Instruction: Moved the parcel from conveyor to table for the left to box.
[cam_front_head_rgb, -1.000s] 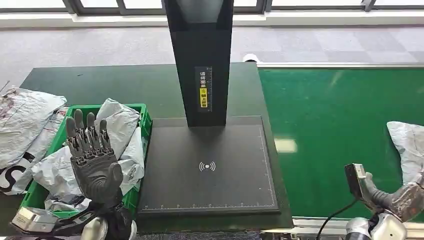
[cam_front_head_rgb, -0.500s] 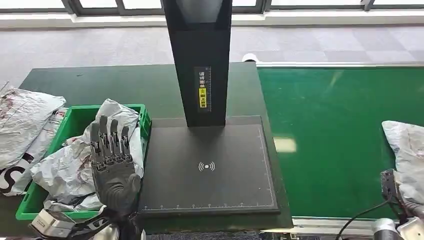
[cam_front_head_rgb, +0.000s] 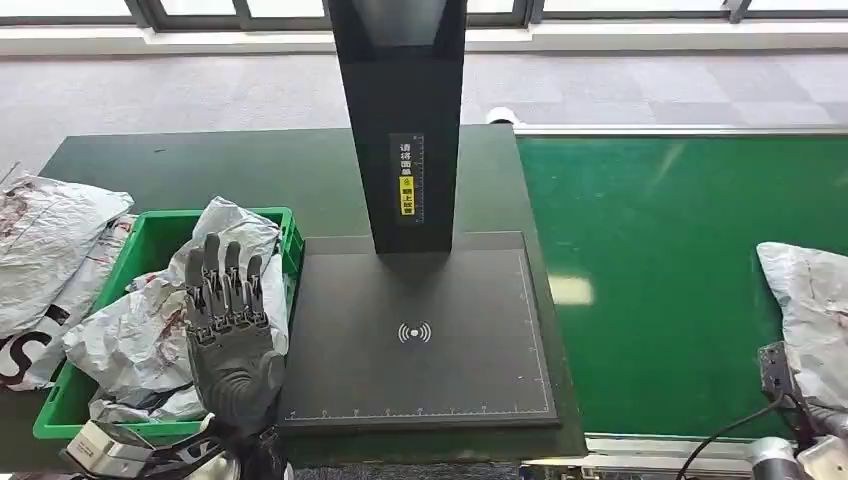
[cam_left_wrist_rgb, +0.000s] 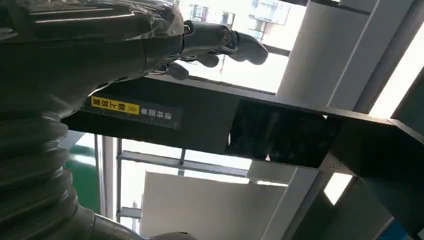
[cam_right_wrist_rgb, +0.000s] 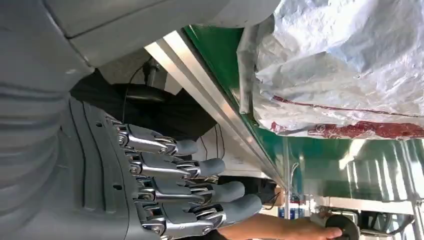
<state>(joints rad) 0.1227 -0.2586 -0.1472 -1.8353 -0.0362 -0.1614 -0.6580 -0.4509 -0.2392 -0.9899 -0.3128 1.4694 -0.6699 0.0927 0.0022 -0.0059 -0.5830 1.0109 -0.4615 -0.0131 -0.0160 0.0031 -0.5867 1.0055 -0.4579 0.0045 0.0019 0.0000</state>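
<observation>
A crumpled grey plastic parcel (cam_front_head_rgb: 812, 318) lies on the green conveyor belt (cam_front_head_rgb: 660, 270), ungrasped; the right hand (cam_right_wrist_rgb: 165, 185) beside it, fingers loosely spread and empty, must reach and grip, while the raised left hand (cam_front_head_rgb: 232, 335) waits open.

Bin (cam_front_head_rgb: 150, 225) left of scanner pad (cam_front_head_rgb: 420, 340), parcel (cam_front_head_rgb: 810, 310) on conveyor (cam_front_head_rgb: 650, 270) right

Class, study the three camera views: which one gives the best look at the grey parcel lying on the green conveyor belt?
The right wrist view: the parcel appears large and close there, with its crinkled grey wrap and red print clear above the belt's metal edge. The head view catches it only partly, cut off at the picture's right edge. The left wrist view faces the black scanner stand instead.
</observation>
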